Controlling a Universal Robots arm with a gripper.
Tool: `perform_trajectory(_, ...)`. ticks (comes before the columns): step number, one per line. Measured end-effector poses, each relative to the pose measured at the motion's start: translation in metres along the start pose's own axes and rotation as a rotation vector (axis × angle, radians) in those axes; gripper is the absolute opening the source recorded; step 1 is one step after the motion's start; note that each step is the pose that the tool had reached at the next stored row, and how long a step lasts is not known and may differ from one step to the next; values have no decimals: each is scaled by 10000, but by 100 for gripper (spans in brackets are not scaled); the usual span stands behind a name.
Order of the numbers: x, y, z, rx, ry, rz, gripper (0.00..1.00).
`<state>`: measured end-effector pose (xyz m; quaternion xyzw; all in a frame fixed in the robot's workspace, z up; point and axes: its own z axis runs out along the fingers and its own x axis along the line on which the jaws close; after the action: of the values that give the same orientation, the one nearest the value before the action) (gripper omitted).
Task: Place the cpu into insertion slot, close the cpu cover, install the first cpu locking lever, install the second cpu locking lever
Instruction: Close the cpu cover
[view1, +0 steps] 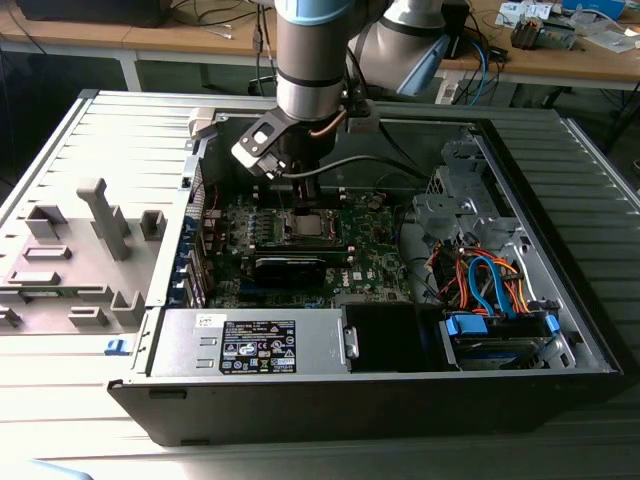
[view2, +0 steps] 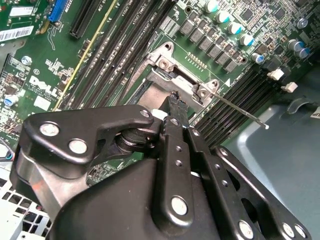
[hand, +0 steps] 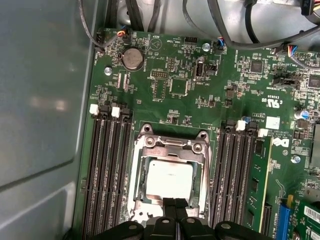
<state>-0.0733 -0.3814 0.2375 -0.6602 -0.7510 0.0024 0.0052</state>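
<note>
First wrist view: a green circuit board (hand: 200, 75) inside a computer case (hand: 40, 100). Mid-board, between two banks of long black slots (hand: 107, 170), the pale square chip (hand: 169, 179) lies flat in its socket (hand: 133, 200). The thin silver cover frame (hand: 172, 149) rests over the chip's edges. The black hand (hand: 176, 204), fingers pressed together and pinching nothing, sits at the frame's edge. Second wrist view: a thin wire lever (view2: 240, 112) sticks out beside the socket. The chip looks light, stiff and fragile, best held by its edges. The lever seems springy, best pushed near its free end.
</note>
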Motion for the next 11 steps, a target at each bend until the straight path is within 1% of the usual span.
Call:
perform_trajectory(6,6,-49,5,1,0,0,11)
perform_trajectory(11,8,-65,12,2,-2,-1,11)
